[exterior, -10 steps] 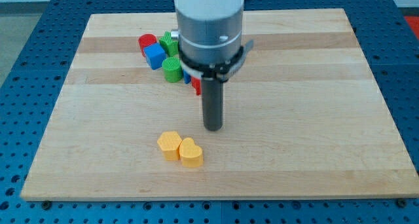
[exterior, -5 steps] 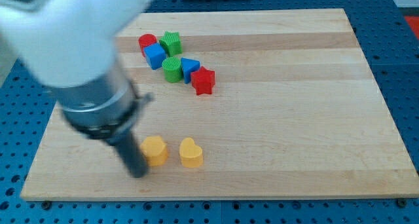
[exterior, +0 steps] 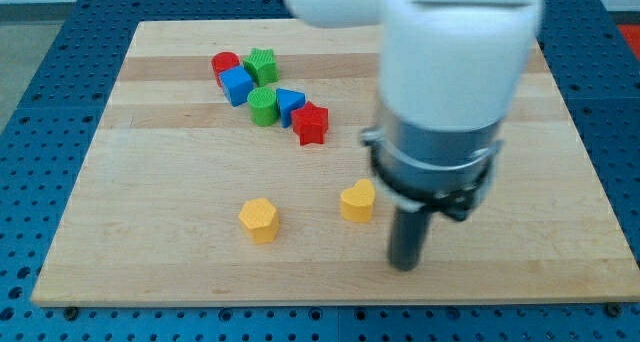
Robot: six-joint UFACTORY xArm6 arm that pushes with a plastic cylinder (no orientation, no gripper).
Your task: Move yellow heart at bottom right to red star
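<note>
You have the wooden board (exterior: pixel 560 102) filling most of the view, and the bulky white arm body (exterior: pixel 455 52) blocks much of its right half. There are no fingers to spread or press here, only a straight rod, so nothing is pinched and any move has to be a push.

The cluster near the view's top left sits packed together: red star (exterior: pixel 311 123) at its lower right end, touching the blue triangle (exterior: pixel 289 103), then the green cylinder (exterior: pixel 263 107), the blue cube (exterior: pixel 237 84), the green star (exterior: pixel 262 65) and a red block (exterior: pixel 225 63) whose shape you cannot make out.

The yellow heart (exterior: pixel 357 200) lies below and to the right of the red star, well apart from it. The other yellow block (exterior: pixel 259 219), a rounded faceted shape, sits alone to the view's left.

My tip (exterior: pixel 404 265) stands just beside the heart, to its lower right, not visibly touching. That placement looks chosen, in my judgement: from there a push up and to the left would send the heart toward the star
</note>
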